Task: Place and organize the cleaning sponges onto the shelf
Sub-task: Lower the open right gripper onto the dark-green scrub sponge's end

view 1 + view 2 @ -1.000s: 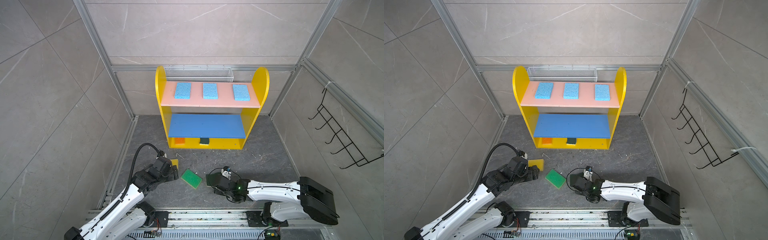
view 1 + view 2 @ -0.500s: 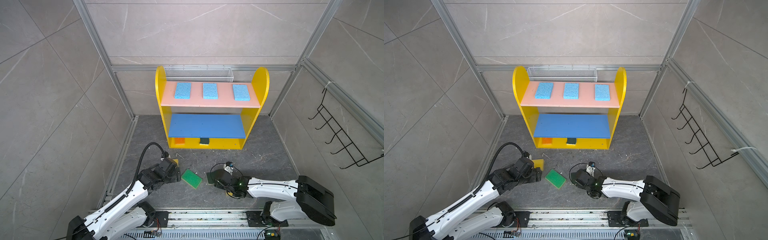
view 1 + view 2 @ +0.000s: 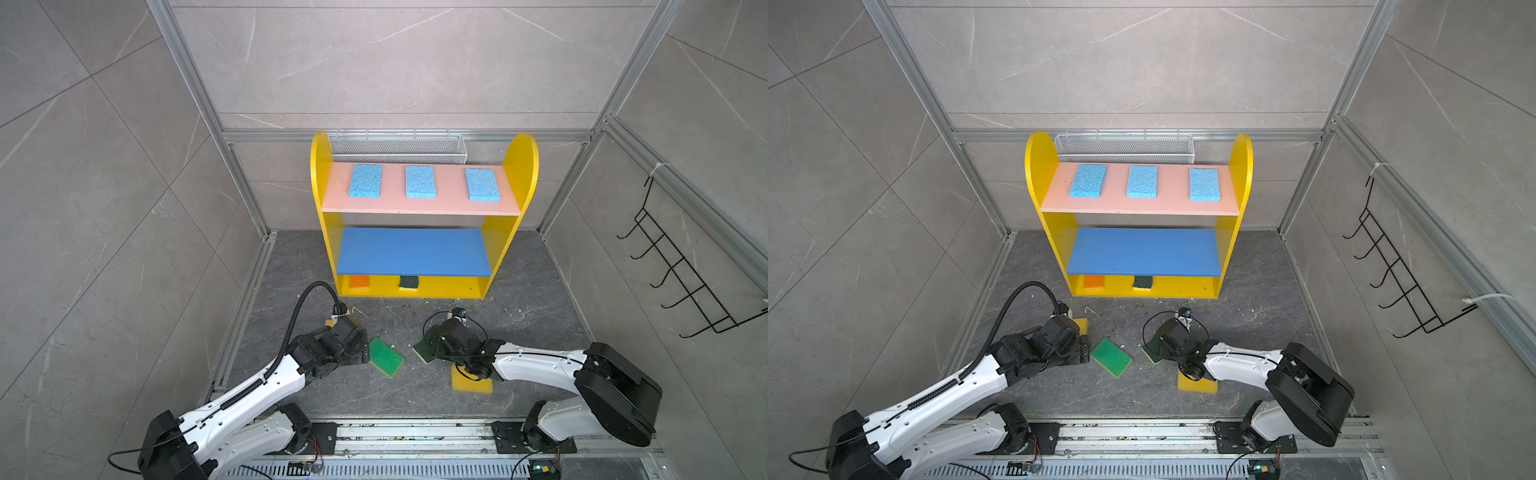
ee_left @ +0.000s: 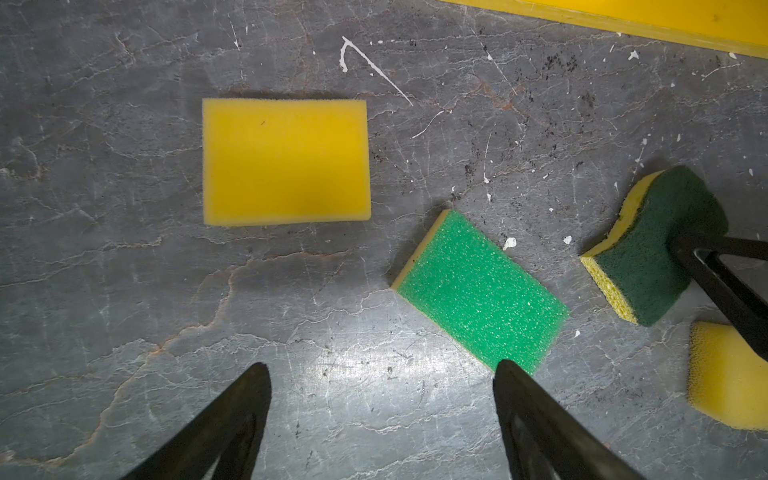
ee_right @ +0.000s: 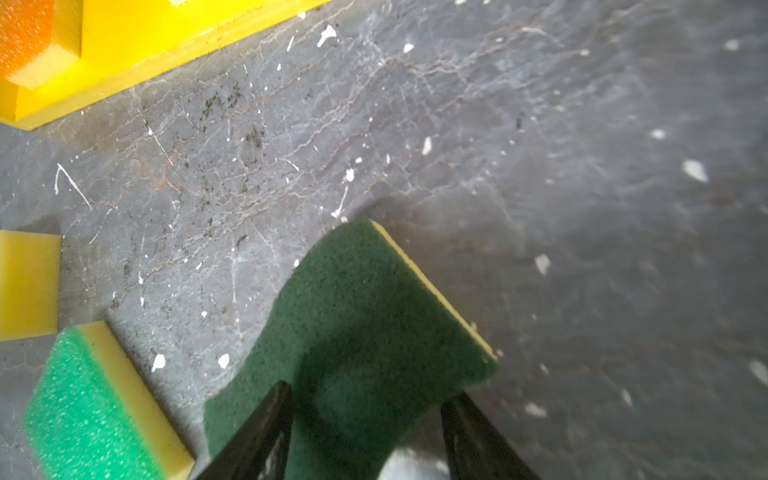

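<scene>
The yellow shelf (image 3: 521, 174) holds three light blue sponges (image 3: 420, 181) on its pink top board. An orange sponge (image 3: 359, 281) and a dark-green scourer (image 3: 409, 282) lie on its bottom board. On the floor lie a bright green sponge (image 3: 386, 357) (image 4: 478, 291), two yellow sponges (image 4: 286, 162) (image 3: 471, 384) and a second dark-green scourer (image 3: 422, 351) (image 5: 365, 307). My left gripper (image 4: 382, 365) (image 3: 362, 351) is open over bare floor, one fingertip beside the bright green sponge. My right gripper (image 5: 370, 390) (image 3: 432, 349) is closed on the floor scourer, which bends between its fingers.
A white wire basket (image 3: 397, 147) hangs behind the shelf. A black hook rack (image 3: 681, 282) is on the right wall. Tiled walls and aluminium posts close in the floor. The arms' base rail (image 3: 415, 432) runs along the front edge.
My left gripper has slid toward the bright green sponge. My right gripper has shifted toward the shelf, turning the scourer with it, and the yellow sponge under its arm now shows.
</scene>
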{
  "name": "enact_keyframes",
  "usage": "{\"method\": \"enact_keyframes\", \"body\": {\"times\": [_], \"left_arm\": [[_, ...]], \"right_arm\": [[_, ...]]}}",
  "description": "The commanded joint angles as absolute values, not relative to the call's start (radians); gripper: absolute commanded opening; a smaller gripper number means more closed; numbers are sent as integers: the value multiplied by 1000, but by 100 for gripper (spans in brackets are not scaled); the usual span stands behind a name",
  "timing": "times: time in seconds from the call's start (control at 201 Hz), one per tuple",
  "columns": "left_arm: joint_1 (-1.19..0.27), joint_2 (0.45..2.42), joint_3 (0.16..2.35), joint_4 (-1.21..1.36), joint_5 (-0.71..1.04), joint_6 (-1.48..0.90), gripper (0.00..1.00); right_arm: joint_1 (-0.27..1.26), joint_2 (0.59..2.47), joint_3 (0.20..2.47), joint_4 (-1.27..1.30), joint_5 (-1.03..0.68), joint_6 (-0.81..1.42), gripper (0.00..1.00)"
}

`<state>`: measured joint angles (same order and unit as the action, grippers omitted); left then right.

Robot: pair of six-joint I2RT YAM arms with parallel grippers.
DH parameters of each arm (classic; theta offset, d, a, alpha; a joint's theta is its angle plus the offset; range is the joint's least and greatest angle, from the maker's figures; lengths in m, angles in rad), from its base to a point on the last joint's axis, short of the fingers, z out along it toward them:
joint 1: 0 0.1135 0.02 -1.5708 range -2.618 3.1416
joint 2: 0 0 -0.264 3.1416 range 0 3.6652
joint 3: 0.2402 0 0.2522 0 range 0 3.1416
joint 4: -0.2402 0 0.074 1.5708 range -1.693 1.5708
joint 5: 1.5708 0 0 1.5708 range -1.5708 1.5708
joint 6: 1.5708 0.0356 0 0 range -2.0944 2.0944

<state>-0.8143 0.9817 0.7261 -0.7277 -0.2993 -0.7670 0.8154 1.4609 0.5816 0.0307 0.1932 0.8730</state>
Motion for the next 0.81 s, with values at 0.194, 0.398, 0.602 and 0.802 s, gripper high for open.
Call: {"method": "enact_keyframes", "body": {"times": [0.194, 0.398, 0.602, 0.802], "left_arm": [[-831, 960, 747, -720, -354, -812, 87], [-839, 919, 734, -741, -376, -824, 87], [-841, 890, 730, -752, -396, -820, 87], [-841, 877, 724, -757, -400, -812, 87]], "right_arm": [[765, 1590, 731, 116, 48, 720, 58], [765, 1566, 782, 51, 68, 622, 58], [767, 1488, 777, -80, 125, 656, 63], [817, 1418, 752, -204, 196, 728, 66]]}}
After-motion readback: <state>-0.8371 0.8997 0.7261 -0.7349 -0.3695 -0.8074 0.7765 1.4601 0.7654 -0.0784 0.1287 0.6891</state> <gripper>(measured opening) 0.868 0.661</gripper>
